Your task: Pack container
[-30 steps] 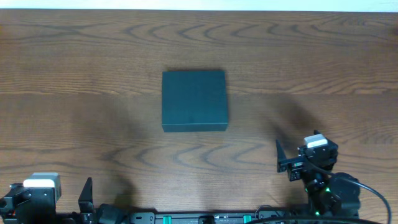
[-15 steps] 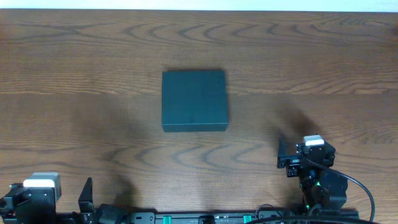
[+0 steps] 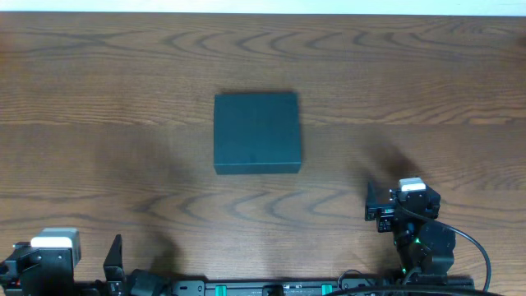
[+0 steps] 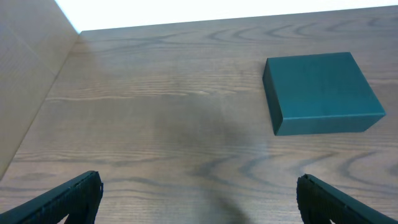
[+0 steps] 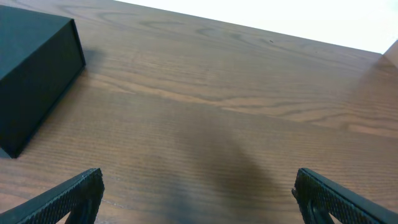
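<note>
Container (image 3: 256, 131) closed, near-square, sides parallel to table (image 3: 82, 82) edges; left pincer (image 4: 198, 183), right pincer (image 5: 198, 177) spread wide (neither touching it)

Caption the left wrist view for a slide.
Left gripper open above wood table; closed teal container ahead, to its right.

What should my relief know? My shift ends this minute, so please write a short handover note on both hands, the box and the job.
The left hand is open and empty, high above the near left of the table.
The right hand is open and empty at the near right; the box lies ahead to its left.
The container sits mid-table with its lid shut, and neither hand touches it.
Done: nothing that shows. No items to pack are in view, and what is inside the box cannot be told.
Left: probably the whole job, that is open the lid, fill the box and close it.
</note>
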